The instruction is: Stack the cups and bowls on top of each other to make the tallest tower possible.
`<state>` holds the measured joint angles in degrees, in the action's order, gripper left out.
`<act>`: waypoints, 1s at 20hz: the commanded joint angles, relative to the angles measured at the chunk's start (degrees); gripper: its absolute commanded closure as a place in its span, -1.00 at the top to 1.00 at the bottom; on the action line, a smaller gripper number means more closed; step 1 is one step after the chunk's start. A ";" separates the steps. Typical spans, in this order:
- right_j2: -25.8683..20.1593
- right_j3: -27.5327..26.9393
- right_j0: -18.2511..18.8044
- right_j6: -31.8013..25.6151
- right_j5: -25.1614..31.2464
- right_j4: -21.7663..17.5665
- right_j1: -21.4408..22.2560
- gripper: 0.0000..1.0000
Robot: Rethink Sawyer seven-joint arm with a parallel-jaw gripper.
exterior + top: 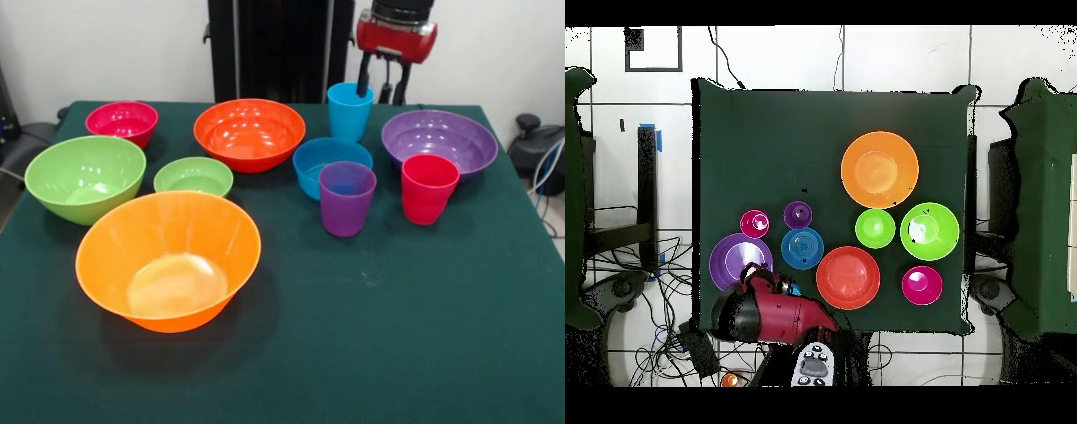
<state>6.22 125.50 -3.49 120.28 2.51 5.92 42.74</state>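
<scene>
Big orange bowl (168, 261) near front of table (397, 353). Tool (381, 88) hangs just behind blue cup (350, 110). Nothing stacked.

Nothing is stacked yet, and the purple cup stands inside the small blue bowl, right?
Not quite. Nothing is stacked, but the purple cup stands on the table in front of the small blue bowl, not inside it. The overhead view shows the two apart.

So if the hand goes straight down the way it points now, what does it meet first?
Probably the sky blue cup: the hand hangs just above it and to one side, so it might miss the rim and reach the table. Depth is unclear here.
</scene>
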 commanded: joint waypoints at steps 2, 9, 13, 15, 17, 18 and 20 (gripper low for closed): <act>-2.93 -6.82 1.96 2.61 -3.44 -5.11 -7.18 1.00; -2.02 -10.06 2.77 2.62 -3.79 -6.82 -10.27 1.00; -2.02 -11.28 3.88 2.26 -3.65 -8.29 -10.71 1.00; -2.15 -11.74 4.36 2.52 -3.95 -8.76 -10.97 1.00; -2.66 -12.16 4.87 3.11 -4.57 -8.99 -11.26 1.00; -2.89 -12.43 5.07 3.32 -4.55 -9.04 -11.34 1.00; -3.46 -13.23 5.66 3.24 -3.53 -9.05 -11.30 1.00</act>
<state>6.79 118.59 0.44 120.28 1.38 -0.71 33.91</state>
